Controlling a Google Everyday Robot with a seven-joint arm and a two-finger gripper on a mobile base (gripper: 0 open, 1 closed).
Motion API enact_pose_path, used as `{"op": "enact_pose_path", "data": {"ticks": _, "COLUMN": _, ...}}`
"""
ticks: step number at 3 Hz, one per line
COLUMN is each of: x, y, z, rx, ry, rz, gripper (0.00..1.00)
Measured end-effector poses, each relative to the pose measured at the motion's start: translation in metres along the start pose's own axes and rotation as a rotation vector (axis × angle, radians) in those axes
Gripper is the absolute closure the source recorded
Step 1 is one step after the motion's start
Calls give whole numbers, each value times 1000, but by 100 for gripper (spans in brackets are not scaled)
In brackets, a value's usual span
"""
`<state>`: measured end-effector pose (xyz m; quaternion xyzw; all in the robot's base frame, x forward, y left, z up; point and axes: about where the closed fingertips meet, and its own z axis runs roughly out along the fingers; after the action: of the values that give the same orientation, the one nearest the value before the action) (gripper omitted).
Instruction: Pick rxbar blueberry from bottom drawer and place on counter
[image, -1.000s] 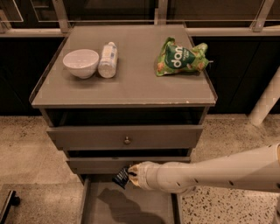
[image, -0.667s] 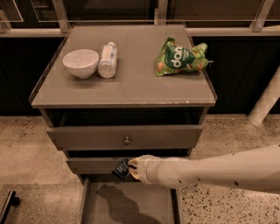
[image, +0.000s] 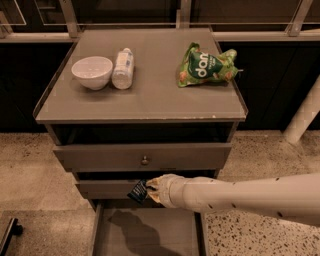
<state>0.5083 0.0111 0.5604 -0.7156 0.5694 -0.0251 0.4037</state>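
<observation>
My gripper (image: 150, 190) is at the end of the white arm that reaches in from the right. It is shut on the rxbar blueberry (image: 137, 192), a small dark navy wrapper with white lettering. It holds the bar in the air in front of the middle drawer, above the open bottom drawer (image: 150, 232). The drawer's flat floor shows only the arm's shadow. The counter (image: 150, 90) is the glossy grey-brown cabinet top above.
On the counter stand a white bowl (image: 92, 72), a white bottle (image: 123, 68) lying beside it, and a green chip bag (image: 206, 66) at the right. A knobbed drawer (image: 144, 157) juts out slightly under the top. Speckled floor surrounds the cabinet.
The gripper has risen with the bar, from just over the bottom drawer to the level of the middle drawer front, and has moved slightly left.
</observation>
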Motion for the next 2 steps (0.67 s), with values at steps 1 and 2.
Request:
{"op": "enact_pose_path", "data": {"ticks": 1, "x": -28, "y": -31, "z": -35, "rx": 57, "ry": -48, "rz": -127, "gripper": 100}}
{"op": "enact_pose_path", "data": {"ticks": 2, "x": -52, "y": -56, "z": -73, "rx": 113, "ry": -84, "rz": -201, "gripper": 100}}
